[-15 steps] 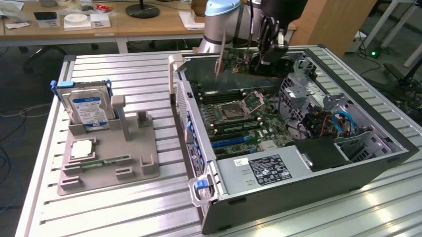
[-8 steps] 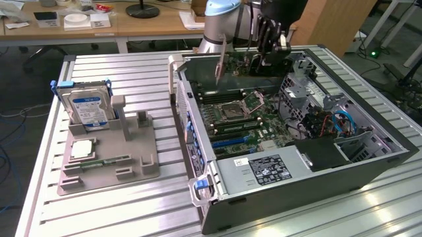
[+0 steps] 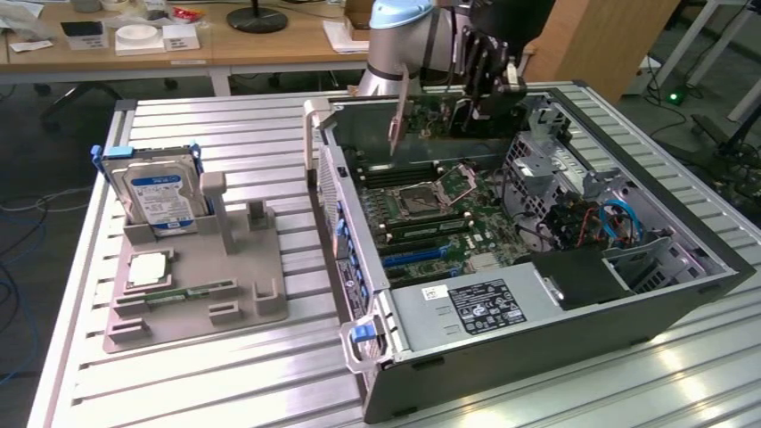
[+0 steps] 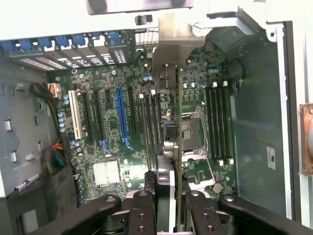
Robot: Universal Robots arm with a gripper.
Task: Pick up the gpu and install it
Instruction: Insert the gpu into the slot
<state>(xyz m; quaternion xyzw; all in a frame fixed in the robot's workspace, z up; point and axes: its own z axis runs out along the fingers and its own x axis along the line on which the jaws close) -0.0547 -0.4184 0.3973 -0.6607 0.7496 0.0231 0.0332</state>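
Note:
My gripper (image 3: 487, 100) hangs over the far end of the open computer case (image 3: 666, 308), shut on the gpu (image 3: 443, 120). The card is thin and dark, held on edge, with its pale metal bracket (image 3: 402, 114) toward the exterior view's left. In the wrist view the gpu (image 4: 180, 122) runs edge-on from between my fingers (image 4: 165, 196) out to its bracket (image 4: 171, 46), above the motherboard (image 4: 107, 147) and apart from it. The card lies over the processor socket area, beside the black slots, and off to one side of the blue expansion slot (image 4: 122, 112).
A grey fixture (image 3: 256, 299) on the exterior view's left holds a silver hard drive with a blue label (image 3: 160, 196), a processor chip (image 3: 149, 267) and a green memory stick (image 3: 178, 292). The case walls, power supply (image 3: 476, 308) and drive cage (image 3: 559, 169) ring the motherboard.

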